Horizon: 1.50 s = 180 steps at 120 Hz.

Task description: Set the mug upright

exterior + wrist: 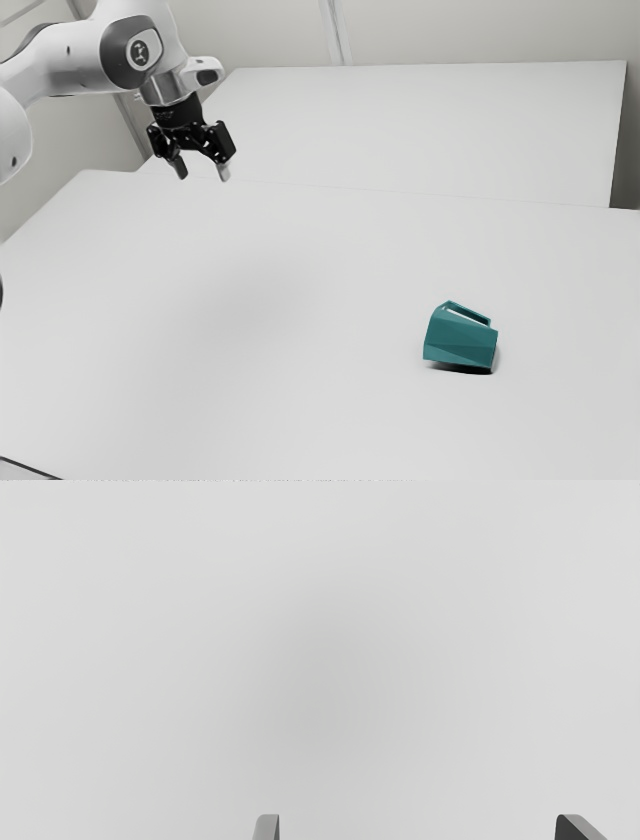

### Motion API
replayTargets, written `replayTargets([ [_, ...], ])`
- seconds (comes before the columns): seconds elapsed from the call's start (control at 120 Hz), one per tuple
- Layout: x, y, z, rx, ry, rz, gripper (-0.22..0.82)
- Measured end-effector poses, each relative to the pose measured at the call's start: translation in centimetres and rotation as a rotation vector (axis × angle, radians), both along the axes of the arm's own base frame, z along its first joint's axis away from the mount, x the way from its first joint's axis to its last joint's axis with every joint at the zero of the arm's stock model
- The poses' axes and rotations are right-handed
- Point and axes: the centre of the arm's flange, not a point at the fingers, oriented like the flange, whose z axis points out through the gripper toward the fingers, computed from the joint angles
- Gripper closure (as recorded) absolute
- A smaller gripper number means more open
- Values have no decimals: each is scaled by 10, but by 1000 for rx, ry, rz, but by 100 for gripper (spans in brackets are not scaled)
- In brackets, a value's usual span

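The white and grey arm (65, 62) comes in from the exterior view's upper left, bends at the wrist joint and turns its end downward, so that the black gripper (203, 175) hangs in the air above the table (250, 420), its fingers (224, 172) aimed at the tabletop with a slight slant. The claw is open: its two fingers stand wide apart, with bare space between them and nothing held. The teal mug (460, 340) lies on its side on the table, well apart from the gripper, farther toward the exterior view's right and nearer to that camera. Its handle (472, 313) is on the upper side of the body, and a small dark shadow (470, 370) sits right under it, along the edge that meets the table. The exterior view gives the bend of the arm, the full drop of the hand and the lie of the mug; behind the table it also gives a large pale panel (430, 130) and a light wall (480, 30). From the hand, the wrist view looks onto plain pale tabletop with a soft, blurry grey shadow (320, 705) spread across it, ahead of the fingers. There the gap between the tips is plain to see, and so are their colors: one finger has a light grey side and a thin dark inner face, the other a broader dark face edged with grey.
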Motion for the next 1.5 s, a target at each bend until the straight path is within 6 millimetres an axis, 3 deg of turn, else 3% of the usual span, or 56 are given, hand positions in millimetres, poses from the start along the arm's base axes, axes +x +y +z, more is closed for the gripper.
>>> replayTargets([
  [0.3, 1, 0, -2, -1, -4, 2, 0],
  [0.425, -2, -2, -15, -3, 22, -2, 0],
  [0.533, -2, -25, -28, -53, 47, -30, 0],
  [0.692, 1, -50, -65, -306, 74, -24, 0],
  [0.942, -18, -144, -120, -513, 12, -99, 0],
  [1.092, -7, -170, -165, -590, -9, -106, 0],
  [1.3, -8, -216, -215, -701, 21, -127, 0],
  [1.417, -27, -251, -239, -790, 36, -103, 0],
  [1.5, -33, -263, -251, -825, 26, -82, 0],
])
